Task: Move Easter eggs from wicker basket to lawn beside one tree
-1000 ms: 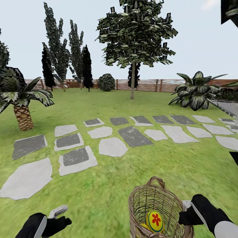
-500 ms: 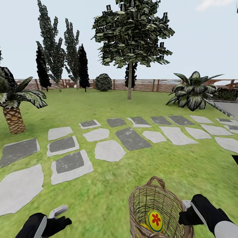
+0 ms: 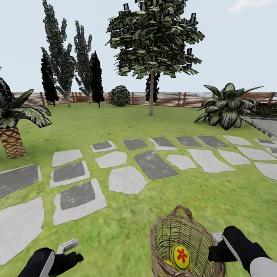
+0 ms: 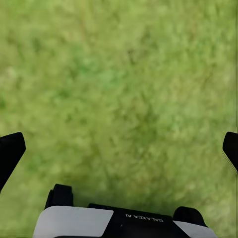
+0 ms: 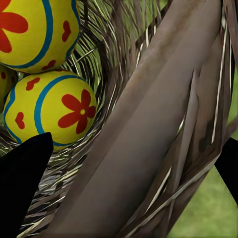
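Observation:
The wicker basket [image 3: 181,238] hangs low in the head view, a little right of centre, with my right gripper [image 3: 214,246] shut on its rim. One yellow Easter egg [image 3: 180,257] with a red flower shows inside it. In the right wrist view the basket's rim [image 5: 148,124] runs between my fingers, with two eggs [image 5: 57,111] [image 5: 34,29] beside it and a sliver of a third [image 5: 4,82]. My left gripper [image 3: 68,249] is open over bare lawn [image 4: 119,99]. Far ahead on the lawn [image 3: 127,231] stands the thin-trunked tree [image 3: 151,92].
Grey paving stones [image 3: 127,179] cross the grass between me and the tree. A short palm [image 3: 11,138] is at the left, dark narrow trees [image 3: 61,57] at the back left, a round bush [image 3: 120,95] and a fence [image 3: 173,99] behind, and a broad-leaved plant [image 3: 227,105] at the right.
The whole head view has shifted: palm and stones slid left and lower, so the camera moved. Both grippers and the basket keep their places in the picture.

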{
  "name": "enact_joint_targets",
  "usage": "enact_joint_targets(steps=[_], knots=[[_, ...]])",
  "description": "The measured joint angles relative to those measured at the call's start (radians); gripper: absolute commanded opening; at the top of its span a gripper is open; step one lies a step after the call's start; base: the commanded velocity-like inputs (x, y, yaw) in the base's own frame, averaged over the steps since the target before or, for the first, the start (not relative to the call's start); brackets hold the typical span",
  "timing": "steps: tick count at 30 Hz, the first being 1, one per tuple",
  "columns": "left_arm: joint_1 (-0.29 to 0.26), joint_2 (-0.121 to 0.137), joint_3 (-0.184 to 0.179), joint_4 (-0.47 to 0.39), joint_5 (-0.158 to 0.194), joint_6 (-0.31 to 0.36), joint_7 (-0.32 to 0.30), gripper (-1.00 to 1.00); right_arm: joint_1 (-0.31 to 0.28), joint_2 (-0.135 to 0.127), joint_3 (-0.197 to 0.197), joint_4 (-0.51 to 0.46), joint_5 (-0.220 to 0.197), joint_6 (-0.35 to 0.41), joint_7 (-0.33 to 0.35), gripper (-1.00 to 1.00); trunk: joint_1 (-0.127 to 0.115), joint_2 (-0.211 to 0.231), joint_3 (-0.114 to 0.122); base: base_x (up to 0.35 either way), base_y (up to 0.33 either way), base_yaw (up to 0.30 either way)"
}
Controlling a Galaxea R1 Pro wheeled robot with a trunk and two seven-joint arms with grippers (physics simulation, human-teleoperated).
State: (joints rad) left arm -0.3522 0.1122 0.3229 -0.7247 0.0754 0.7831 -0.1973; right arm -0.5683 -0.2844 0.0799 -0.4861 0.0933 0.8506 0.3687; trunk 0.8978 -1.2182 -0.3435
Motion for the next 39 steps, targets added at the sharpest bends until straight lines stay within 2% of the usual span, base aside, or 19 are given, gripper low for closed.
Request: enact_joint_targets(steps=[39], knots=[[0.000, 0.000, 0.000, 0.000, 0.000, 0.000, -0.002, 1.00, 0.000, 0.000, 0.000, 0.000, 0.000, 0.000, 0.000, -1.00, 0.000, 0.000, 0.000, 0.337, 0.000, 0.000]])
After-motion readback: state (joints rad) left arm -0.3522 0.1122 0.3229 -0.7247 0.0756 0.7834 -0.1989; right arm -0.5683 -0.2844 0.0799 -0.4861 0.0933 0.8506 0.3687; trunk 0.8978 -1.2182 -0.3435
